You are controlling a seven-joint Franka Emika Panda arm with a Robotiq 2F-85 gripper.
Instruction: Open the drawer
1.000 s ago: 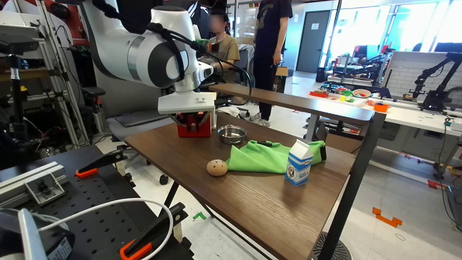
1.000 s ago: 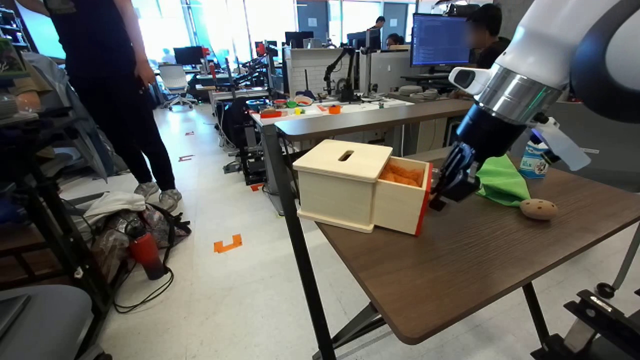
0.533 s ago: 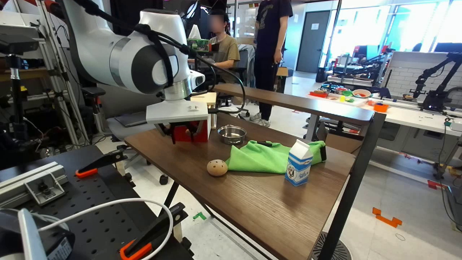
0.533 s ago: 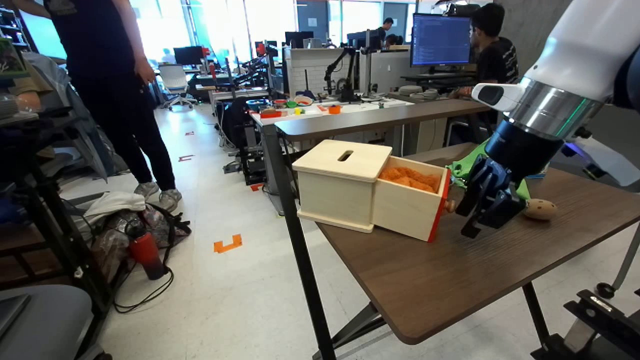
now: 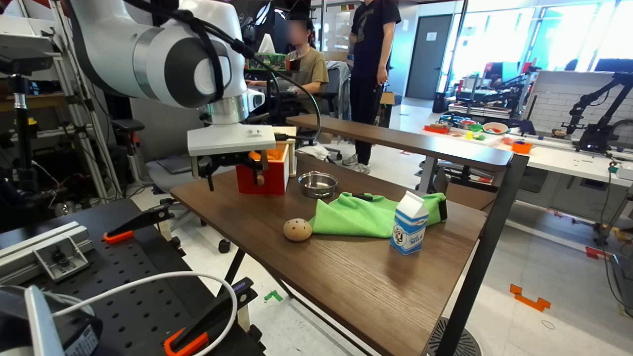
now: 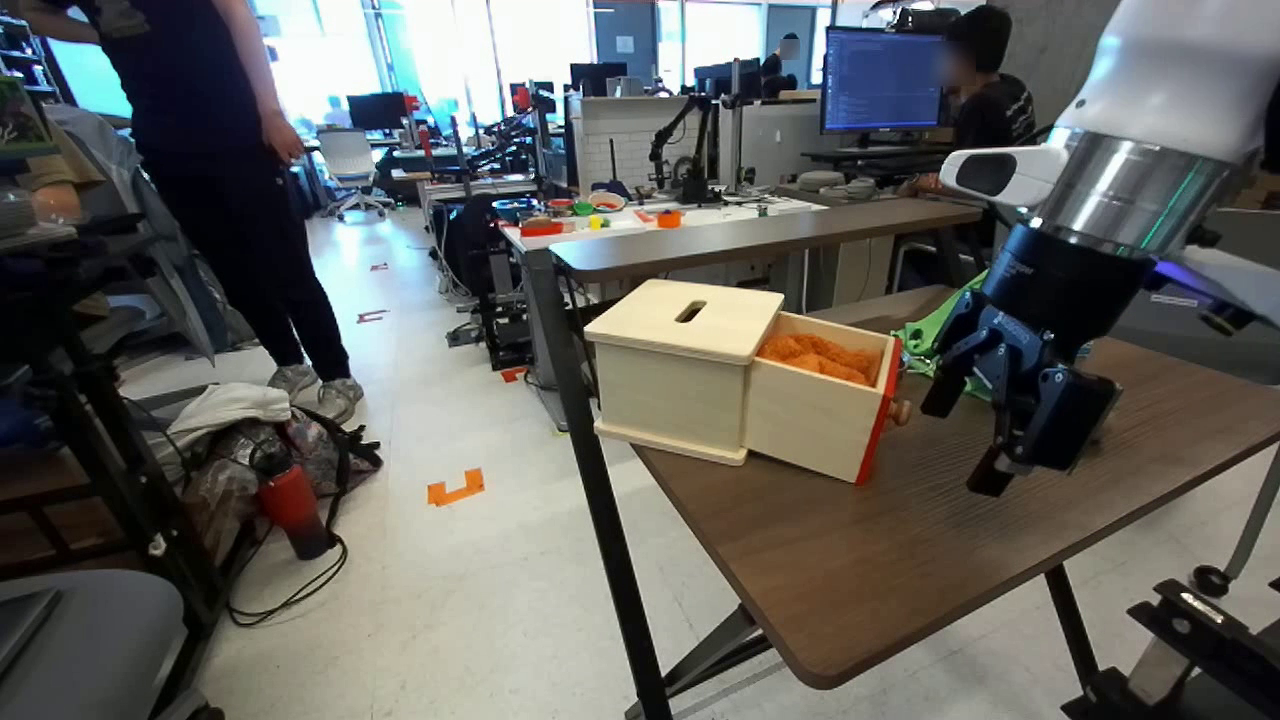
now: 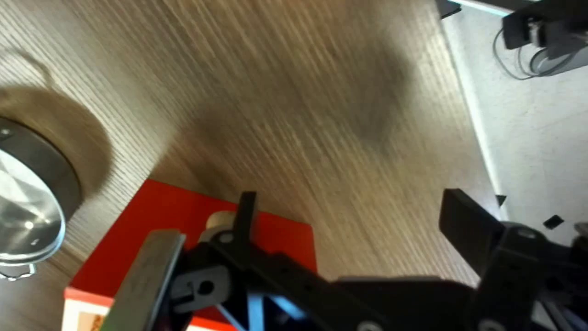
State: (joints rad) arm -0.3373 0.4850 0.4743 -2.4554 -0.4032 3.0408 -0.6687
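The drawer [image 6: 805, 425] is pulled well out of its pale wooden box [image 6: 670, 390], with orange stuff [image 6: 815, 360] visible inside. Its red front, with the drawer [image 5: 274, 182] facing the arm, carries a round wooden knob [image 6: 901, 412]. Jaws spread wide, my gripper [image 6: 965, 440] hangs in front of the knob, apart from it, holding nothing. In the wrist view the gripper [image 7: 351, 195] has bare tabletop between its fingers; the left finger partly covers the knob [image 7: 221, 219] and the red drawer [image 7: 179, 202].
Beside the drawer stands a metal bowl [image 5: 317, 185]. A green cloth [image 5: 353, 217], a blue-and-white milk carton [image 5: 409, 227] and a speckled tan ball [image 5: 297, 230] lie further along the brown table [image 5: 336, 277]. The table edge runs close by the gripper.
The drawer slid further out with my gripper shut at its knob. Then the jaws opened, let go of the knob, and the arm backed off, while the drawer stayed put.
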